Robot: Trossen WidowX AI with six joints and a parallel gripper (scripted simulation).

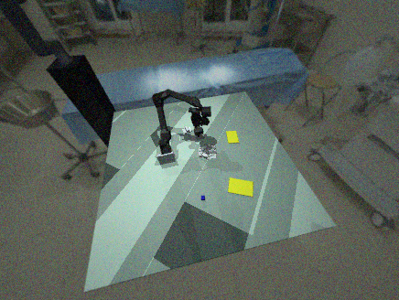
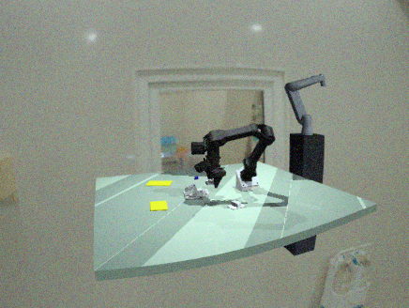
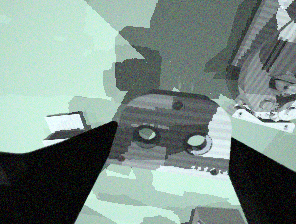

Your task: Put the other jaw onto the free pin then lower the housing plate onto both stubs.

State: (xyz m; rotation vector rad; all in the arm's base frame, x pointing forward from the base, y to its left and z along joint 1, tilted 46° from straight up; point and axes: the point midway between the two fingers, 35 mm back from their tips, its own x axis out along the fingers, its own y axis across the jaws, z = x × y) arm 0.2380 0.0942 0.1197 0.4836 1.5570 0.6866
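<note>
My gripper is shut on the grey housing plate, which spans between the two black fingers. The plate shows two large round holes and a few small ones. It hangs above the table, between the small white stand and the gear assembly. The grey and white gear assembly stands on the table. In the wrist view it is at the upper right, cut off by the frame edge. Its jaws, pins, stubs and tooth mesh cannot be told apart clearly.
The small white stand is on the table, left of the plate in the wrist view. Two yellow pads, one large and one small, and a blue cube lie farther off.
</note>
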